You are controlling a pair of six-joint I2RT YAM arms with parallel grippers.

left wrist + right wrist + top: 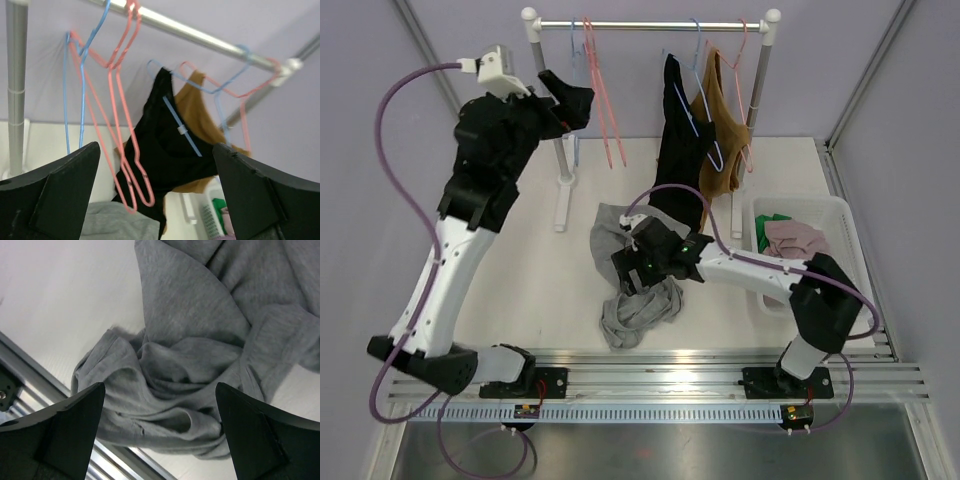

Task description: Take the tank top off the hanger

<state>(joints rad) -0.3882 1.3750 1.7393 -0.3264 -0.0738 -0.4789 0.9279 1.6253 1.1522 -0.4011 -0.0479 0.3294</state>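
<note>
Black and white, the left arm stands tall from its base, elbow bent high. Its end effector [572, 100] hangs beside the left post of the silver clothes rail [650, 22], near the bare pink wire hangers [605, 110]. In the left wrist view its dark fingers [60, 195] are spread wide with nothing between them.

The right arm lies low and folded, reaching leftward over the pale worktop [520, 270]. Its end effector [630, 272] hovers just above a crumpled grey jersey garment [640, 310]. Its fingers [60, 435] are parted, and I cannot tell if they touch the cloth.

A black tank top [678, 150] hangs from a thin blue wire hanger [172, 111] on the rail, well apart from both end effectors. A brown tank top [725, 130] hangs just beside it to the right.

A small white tag [181, 130] sits on the blue hanger's arm, too small to read.

A white plastic basket [840, 215] on the right holds green and pink cloth.
</note>
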